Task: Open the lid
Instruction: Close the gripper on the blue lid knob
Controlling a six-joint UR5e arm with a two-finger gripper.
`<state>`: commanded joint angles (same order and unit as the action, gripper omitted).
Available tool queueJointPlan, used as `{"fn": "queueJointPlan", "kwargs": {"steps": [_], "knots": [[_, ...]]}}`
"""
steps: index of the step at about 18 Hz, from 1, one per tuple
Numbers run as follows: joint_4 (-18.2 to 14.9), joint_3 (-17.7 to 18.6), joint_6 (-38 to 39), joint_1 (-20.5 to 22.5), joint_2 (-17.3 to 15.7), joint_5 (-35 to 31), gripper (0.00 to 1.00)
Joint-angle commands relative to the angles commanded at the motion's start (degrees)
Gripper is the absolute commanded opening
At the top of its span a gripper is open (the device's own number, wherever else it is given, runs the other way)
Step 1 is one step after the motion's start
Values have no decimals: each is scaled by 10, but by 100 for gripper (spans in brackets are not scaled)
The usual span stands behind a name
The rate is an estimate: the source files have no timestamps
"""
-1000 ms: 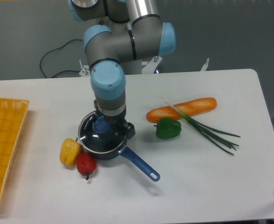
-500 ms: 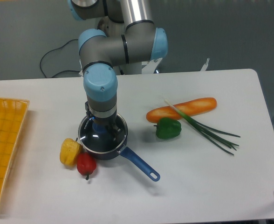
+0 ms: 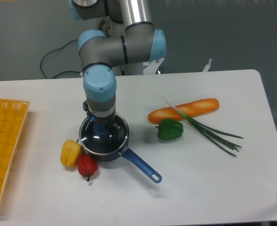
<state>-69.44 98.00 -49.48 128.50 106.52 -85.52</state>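
The arm stands straight over the pan, wrist pointing down, and the gripper (image 3: 101,128) is right down on the lid (image 3: 104,136). Its fingers sit either side of the blue knob, a sliver of blue showing between them, but the wrist housing blocks the view from above, so whether they are clamped on the knob or just beside it cannot be told. The lid itself lies flat on the saucepan (image 3: 111,149), metal rim seated all the way round, glass dark and glossy. That pan sits left of centre on the white bench (image 3: 209,174), its blue handle (image 3: 142,165) running out toward the front right.

Crowding the pan on the front left: a yellow pepper (image 3: 70,152) just beside the rim, and a red pepper (image 3: 87,165) tucked in against both the yellow one and the pan wall. Over to the right, clear of the pan, a green pepper (image 3: 170,129) sits in front of a long orange bread loaf (image 3: 184,110), touching it or nearly so. Green onions (image 3: 209,131) lie across the loaf and fan out to the right. At the far left edge, a yellow basket (image 3: 4,141) rests on the bench, well apart from the gripper. A black cable (image 3: 58,52) loops behind the arm's base.
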Motion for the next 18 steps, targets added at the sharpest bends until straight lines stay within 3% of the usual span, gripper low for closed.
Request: {"fn": "queueJointPlan", "kwargs": {"steps": [18], "knots": [[1, 16, 9, -1, 1, 0, 100]]}}
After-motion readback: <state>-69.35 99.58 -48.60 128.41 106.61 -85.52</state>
